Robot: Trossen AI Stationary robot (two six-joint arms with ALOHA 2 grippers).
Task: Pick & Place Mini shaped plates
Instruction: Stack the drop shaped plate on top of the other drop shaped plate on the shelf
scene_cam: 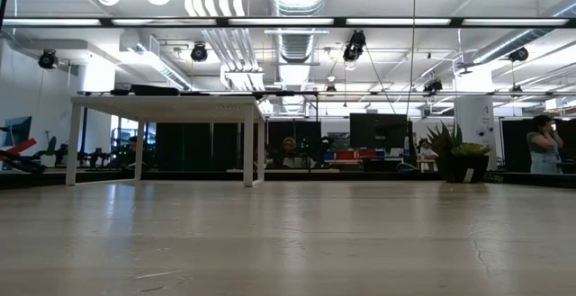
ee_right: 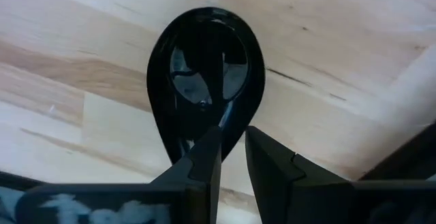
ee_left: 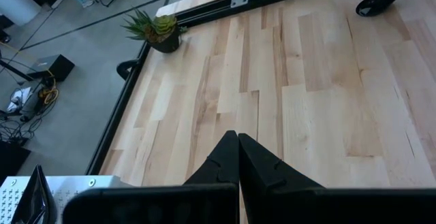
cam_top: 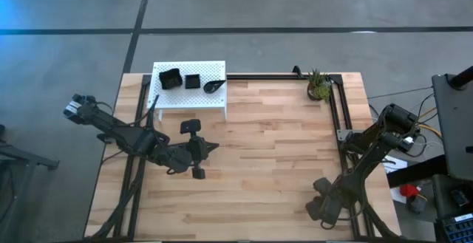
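Right gripper point(ee_right: 231, 157) fingers straddling narrow tip of teardrop plate point(ee_right: 206, 74), left gripper point(ee_left: 238, 159) closed, empty

Counter: pale wooden plank counter point(cam_top: 266, 147), butcher-block pattern, with a black metal rail along its far and right edges.
Far-left corner: white perforated platform on legs point(cam_top: 188, 95), standing on the counter; three small glossy black dishes point(cam_top: 192, 80) sit on top of it.
Far-right corner: small green potted plant in a dark pot point(cam_top: 319, 86), just inside the rail.
Near-right part: glossy black teardrop-shaped dish point(ee_right: 206, 71), lying flat on the wood.
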